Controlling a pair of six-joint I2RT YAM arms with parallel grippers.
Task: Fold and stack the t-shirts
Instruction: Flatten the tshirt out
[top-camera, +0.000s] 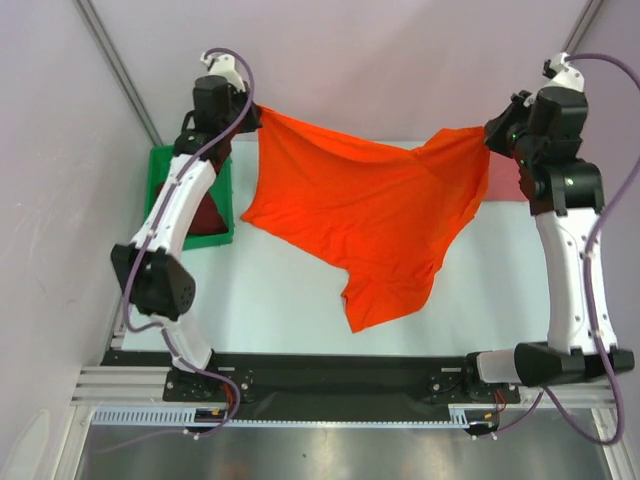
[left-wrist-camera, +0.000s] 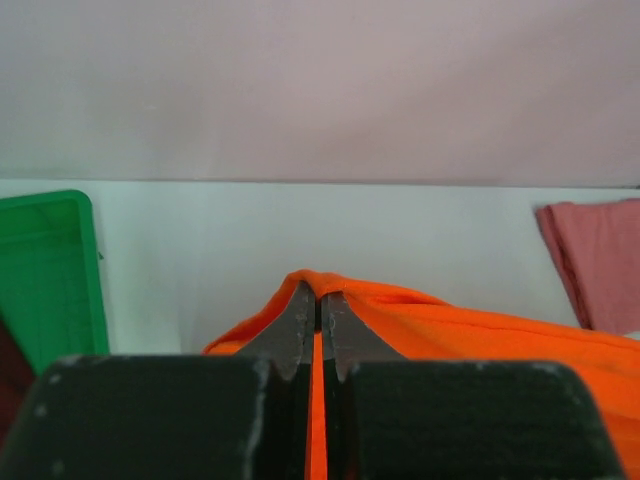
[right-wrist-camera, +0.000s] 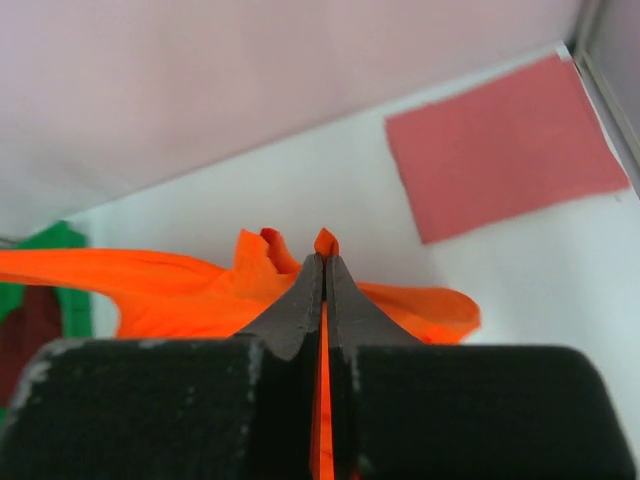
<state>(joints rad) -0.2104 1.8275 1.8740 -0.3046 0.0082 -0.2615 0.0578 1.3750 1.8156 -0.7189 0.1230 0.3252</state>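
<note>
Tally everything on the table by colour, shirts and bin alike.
orange t-shirt: 1
pink t-shirt: 1
maroon t-shirt: 1
green bin: 1
Total: 4

Landmark: black base plate (top-camera: 340, 375) at the near table edge.

- Left arm (top-camera: 180, 205), mounted at the plate's left end: white moulded link shells and blocky black joint housings. The biggest black housing sits just above the plate.
- Right arm (top-camera: 565, 260), mounted at the plate's right end: same white shells and black housings, with a long black foot beside the plate's end.
- Purple cables (top-camera: 592, 262) run from the plate up each arm in loose loops, to a small white cap at the end farthest from the plate.
- Left gripper (left-wrist-camera: 317, 296) and right gripper (right-wrist-camera: 325, 262): dark grey fingers (left-wrist-camera: 295, 325) tapering to thin tips. Broad matte black blocks behind them, edges scuffed pale.
</note>
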